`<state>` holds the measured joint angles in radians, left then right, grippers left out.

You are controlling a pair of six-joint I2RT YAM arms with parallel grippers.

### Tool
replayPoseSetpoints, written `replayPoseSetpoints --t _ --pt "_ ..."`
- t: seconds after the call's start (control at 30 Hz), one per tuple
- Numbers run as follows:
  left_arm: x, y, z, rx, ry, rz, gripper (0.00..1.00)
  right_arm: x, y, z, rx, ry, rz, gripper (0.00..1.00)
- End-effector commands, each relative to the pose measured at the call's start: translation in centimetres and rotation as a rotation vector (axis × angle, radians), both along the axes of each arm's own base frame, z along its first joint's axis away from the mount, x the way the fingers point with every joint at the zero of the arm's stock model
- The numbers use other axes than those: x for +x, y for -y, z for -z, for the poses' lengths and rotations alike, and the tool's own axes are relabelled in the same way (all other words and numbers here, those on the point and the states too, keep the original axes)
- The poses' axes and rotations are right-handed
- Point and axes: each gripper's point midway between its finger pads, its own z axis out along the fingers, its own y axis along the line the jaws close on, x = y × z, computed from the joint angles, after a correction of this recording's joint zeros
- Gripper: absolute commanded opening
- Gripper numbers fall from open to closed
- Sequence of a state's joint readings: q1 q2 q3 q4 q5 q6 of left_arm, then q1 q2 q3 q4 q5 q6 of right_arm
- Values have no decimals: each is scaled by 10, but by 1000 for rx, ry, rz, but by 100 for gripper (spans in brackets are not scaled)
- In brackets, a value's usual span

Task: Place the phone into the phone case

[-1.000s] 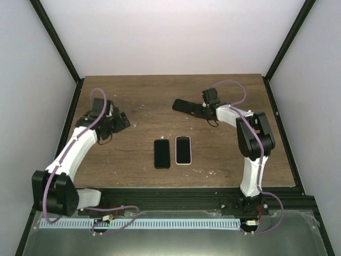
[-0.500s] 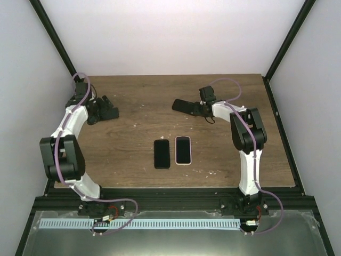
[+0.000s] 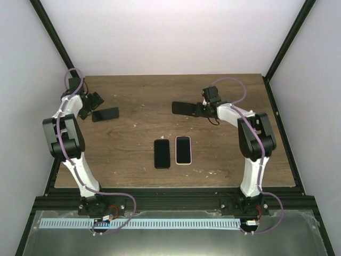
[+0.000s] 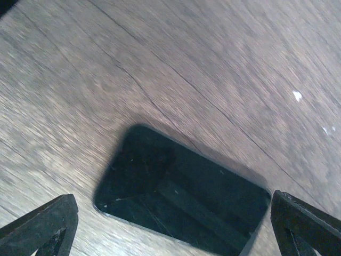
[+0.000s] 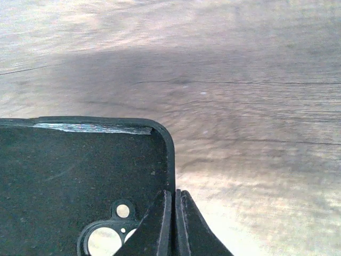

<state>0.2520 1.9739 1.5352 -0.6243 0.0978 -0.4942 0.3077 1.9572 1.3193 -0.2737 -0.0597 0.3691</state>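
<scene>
A black phone lies flat on the wooden table at the far left. My left gripper stands open just left of it. In the left wrist view the phone lies between and just ahead of the spread fingertips, touching neither, with the left gripper low over it. The black phone case is at the back centre-right, inside facing up, with its camera cutout showing. My right gripper is shut on the case's right rim, fingers pinching the edge.
Two more phones lie side by side mid-table: a black one and one in a white case. Black frame posts and white walls close in the table at the left, right and back.
My left arm has drawn back toward the far left corner, leaving the black phone uncovered on the table. The right gripper's fingers have closed onto the case rim.
</scene>
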Motion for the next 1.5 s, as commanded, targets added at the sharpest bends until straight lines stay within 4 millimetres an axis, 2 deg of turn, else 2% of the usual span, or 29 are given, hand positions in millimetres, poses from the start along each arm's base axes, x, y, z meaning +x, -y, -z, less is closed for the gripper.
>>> replayPoseSetpoints --t 0.0,0.1,0.27,0.37,0.5,0.63,0.77,0.97,1.03,1.23,1.3,1.37,1.43,1.47 --pt "17 -26 2 -61 46 -25 100 -23 -42 -58 102 137 -197 1" --pt "31 -36 7 -38 37 -16 100 -51 -80 -67 108 170 -339 1" --pt "56 -38 19 -77 91 4 100 -98 -151 -72 92 224 -587 1" --pt "71 -37 19 -87 132 32 100 -123 -186 -64 78 241 -736 2" --pt "86 -34 25 -129 158 63 100 -140 -216 -39 33 222 -840 2" --pt "95 -31 33 -165 162 77 100 -140 -238 -25 -7 241 -889 2" --pt "89 -23 51 -214 130 68 99 -130 -257 -14 -86 266 -921 3" --pt "85 -20 57 -228 120 70 99 -115 -278 -18 -100 334 -952 3" --pt "76 -16 67 -248 88 65 98 -114 -284 -16 -103 352 -971 4" --pt "62 1 76 -301 36 62 96 -118 -299 7 -159 379 -1034 6" --pt "54 7 80 -291 -7 62 96 -115 -305 8 -184 397 -1044 8" --pt "47 14 83 -286 -42 70 96 -111 -310 0 -190 423 -1041 15" --pt "40 19 81 -277 -58 73 96 -108 -312 -13 -179 443 -1027 24" --pt "36 20 80 -273 -58 76 96 -108 -311 -26 -166 463 -1015 29"
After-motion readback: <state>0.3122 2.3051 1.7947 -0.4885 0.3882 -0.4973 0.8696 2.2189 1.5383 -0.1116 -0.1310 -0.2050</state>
